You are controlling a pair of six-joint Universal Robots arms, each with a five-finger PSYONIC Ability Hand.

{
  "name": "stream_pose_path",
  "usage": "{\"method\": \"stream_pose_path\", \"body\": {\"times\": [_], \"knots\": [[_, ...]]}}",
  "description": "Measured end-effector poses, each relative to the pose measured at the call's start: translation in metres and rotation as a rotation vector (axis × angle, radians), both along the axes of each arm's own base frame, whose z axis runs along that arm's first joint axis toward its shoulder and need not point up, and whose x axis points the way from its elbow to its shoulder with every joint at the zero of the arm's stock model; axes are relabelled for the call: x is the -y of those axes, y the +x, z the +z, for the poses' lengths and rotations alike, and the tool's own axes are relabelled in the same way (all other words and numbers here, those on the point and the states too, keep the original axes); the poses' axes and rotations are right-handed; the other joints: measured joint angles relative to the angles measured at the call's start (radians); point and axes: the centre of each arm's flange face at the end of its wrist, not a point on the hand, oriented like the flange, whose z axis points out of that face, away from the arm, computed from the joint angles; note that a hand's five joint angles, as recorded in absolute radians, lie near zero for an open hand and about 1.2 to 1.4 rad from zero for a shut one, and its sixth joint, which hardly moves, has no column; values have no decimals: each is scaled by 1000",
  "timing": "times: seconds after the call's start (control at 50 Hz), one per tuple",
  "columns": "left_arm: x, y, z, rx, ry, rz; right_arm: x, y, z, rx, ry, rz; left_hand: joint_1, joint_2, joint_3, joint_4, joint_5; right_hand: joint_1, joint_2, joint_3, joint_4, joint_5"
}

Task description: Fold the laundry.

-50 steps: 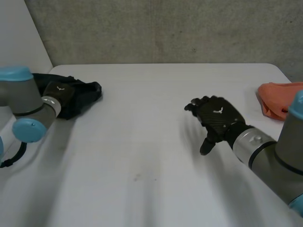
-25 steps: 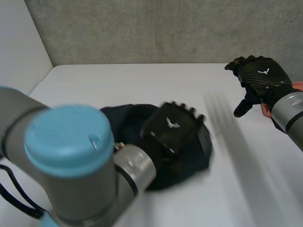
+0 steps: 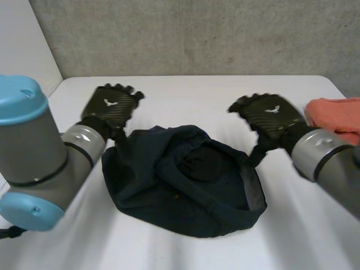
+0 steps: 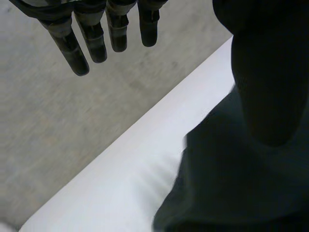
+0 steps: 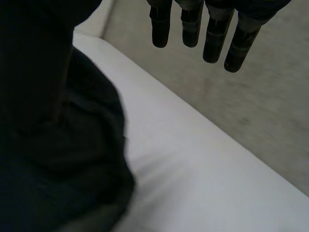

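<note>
Your left hand [image 3: 109, 107] is released: in its wrist view you see the fingers [image 4: 91, 41] straight and side by side, with nothing between them and the thumb [image 4: 265, 72]. In the head view it hangs, back upward, at the far left edge of the garment [image 3: 180, 185], and its arm comes in from the near left. You cannot tell whether the thumb touches the fabric beneath it.

Your right hand [image 3: 269, 115] is released too. Its fingers [image 5: 190, 29] hang straight and hold nothing, and its thumb is a dark mass beside them, above the garment. In the head view this hand is at the garment's far right edge, between the garment and the orange cloth [image 3: 337, 115]. That cloth lies bunched at the right edge of the bench [image 3: 185, 93], apart from the garment.

You have the garment, dark navy, lying in a rumpled, roughly oval heap in the middle of the white bench, between the two hands. Thick folds cross it, a darker hollow sits right of its centre, and a paler band runs along its near right rim. In both wrist views its edge lies flat on the bench surface below the thumb. A grey concrete wall [image 3: 197, 34] stands behind the bench.
</note>
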Motion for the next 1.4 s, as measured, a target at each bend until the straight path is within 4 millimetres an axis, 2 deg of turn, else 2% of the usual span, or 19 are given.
{"method": "stream_pose_path", "body": {"times": [0.12,0.16,0.3,0.34,0.36,0.42,0.56,0.62,0.64,0.68,0.82,0.96,1.06,1.08,1.12,1.18,1.26,1.38,1.4], "knots": [[34,29,-17,13,50,74,-42,41,-2,29,36,159,0,0,0,0,0,0,0,0,0,0],[37,31,-19,14,58,77,-46,45,-3,31,38,172,0,0,0,0,0,0,0,0,0,0],[51,44,-49,33,154,83,-68,91,-28,-15,62,239,0,0,0,0,0,0,0,0,0,0],[51,44,-50,34,156,83,-69,93,-30,-19,62,240,0,0,0,0,0,0,0,0,0,0],[51,46,-54,37,172,85,-70,108,-43,-48,58,227,0,0,0,0,0,0,0,0,0,0],[50,47,-58,40,185,86,-63,123,-60,-85,50,192,0,0,0,0,0,0,0,0,0,0],[44,46,-64,46,201,79,-47,141,-86,-126,34,137,0,0,0,0,0,40,71,59,45,49],[43,43,-68,49,202,71,-37,146,-89,-119,19,113,0,0,0,0,0,544,652,620,603,552],[44,40,-71,49,201,63,-34,146,-86,-109,10,107,0,0,0,0,0,687,844,831,816,759],[45,34,-75,50,194,49,-31,146,-78,-94,-4,102,0,0,0,0,0,738,950,947,935,881],[55,12,-87,46,162,3,-10,128,-44,-63,-59,50,37,28,20,23,17,738,954,967,957,899],[65,-7,-101,55,155,-26,13,86,-20,-114,-72,-28,81,59,51,64,50,738,954,967,957,899],[64,-16,-110,66,160,-45,15,67,-13,-130,-57,-34,375,340,321,331,308,738,953,967,957,899],[61,-21,-112,68,161,-57,16,60,-13,-134,-44,-31,620,579,570,579,551,738,954,967,957,899],[58,-25,-113,70,161,-69,16,56,-14,-138,-32,-26,811,793,783,777,745,738,954,967,957,899],[51,-34,-111,70,154,-95,17,51,-17,-141,-14,-17,927,963,949,967,907,738,954,967,957,899],[45,-45,-96,52,105,-117,26,45,-15,-133,-23,-28,927,989,976,993,909,756,954,967,957,899],[57,-49,-55,-3,-26,-71,52,43,3,-94,-115,-68,927,990,978,993,909,756,954,967,960,899],[67,-49,-29,-42,-113,-26,68,44,20,-49,-202,-92,931,990,978,993,909,756,954,967,961,899]]}}
